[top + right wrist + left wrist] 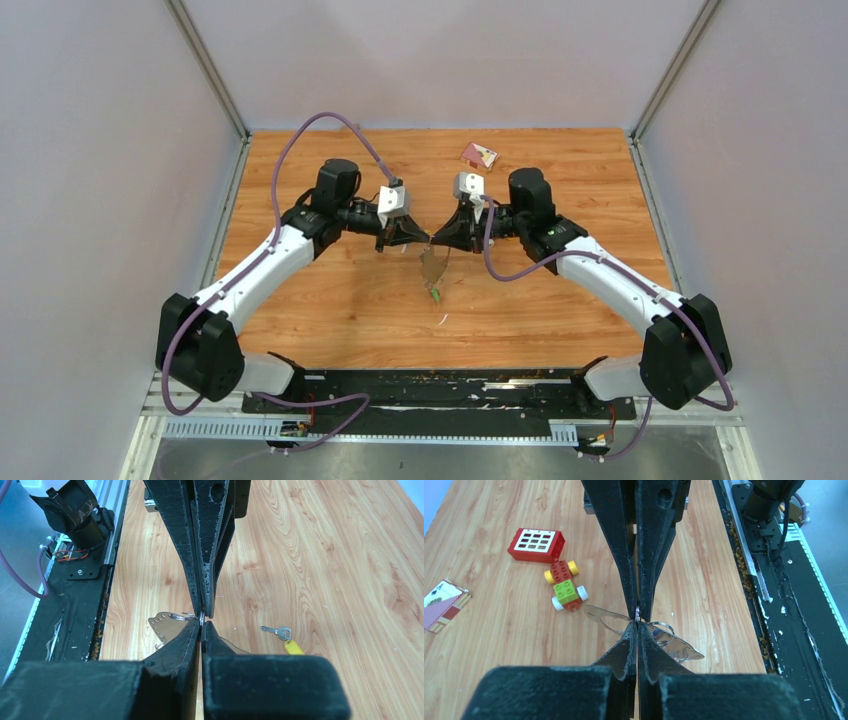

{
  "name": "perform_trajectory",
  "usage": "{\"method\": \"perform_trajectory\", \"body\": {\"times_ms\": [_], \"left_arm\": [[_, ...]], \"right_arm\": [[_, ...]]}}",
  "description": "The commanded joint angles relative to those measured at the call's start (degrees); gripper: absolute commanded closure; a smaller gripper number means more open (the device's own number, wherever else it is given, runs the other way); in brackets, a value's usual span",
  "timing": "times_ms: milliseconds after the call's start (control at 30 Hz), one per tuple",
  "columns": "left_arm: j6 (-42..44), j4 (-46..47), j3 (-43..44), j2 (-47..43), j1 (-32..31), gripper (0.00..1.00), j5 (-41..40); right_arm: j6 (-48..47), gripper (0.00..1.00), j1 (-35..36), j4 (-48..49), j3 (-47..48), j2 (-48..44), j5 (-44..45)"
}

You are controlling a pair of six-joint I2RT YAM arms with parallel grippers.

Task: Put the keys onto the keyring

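Observation:
The keyring (676,649), a flat silvery piece with a thin wire ring, is held between both grippers well above the wooden table; it hangs below them in the top view (434,265). My left gripper (638,624) is shut, its tips pinching the wire ring. Tip to tip against it, my right gripper (201,624) is shut on the same ring, with the flat piece (167,625) sticking out to its left. One key (279,631) with a yellow tag (293,647) lies flat on the table, to the right of the right gripper's fingers.
A red block with a white grid (536,545), a green-yellow-red toy car (565,586) and a thick toy block with a printed picture lie on the table beyond the grippers. The black base rail (794,605) runs along the near edge. Grey walls stand on three sides.

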Motion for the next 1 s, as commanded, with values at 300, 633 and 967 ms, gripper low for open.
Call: {"method": "perform_trajectory", "body": {"times_ms": [300,633,967], "left_arm": [[1.7,-13.4,5.9,-5.6,-3.6,1.0,-13.1],[-0.8,-15.3,6.9,-5.7,-6.4,1.0,-19.4],[-4.2,-12.1,6.4,-4.8,-7.1,1.0,-21.0]], "right_arm": [[-7.2,0.72,0.3,-3.9,2.8,-0.8,1.8],[-6.5,0.65,0.4,-5.1,3.8,-1.3,-3.5],[-4.2,0.69,0.6,-3.5,3.3,0.6,-6.2]]}}
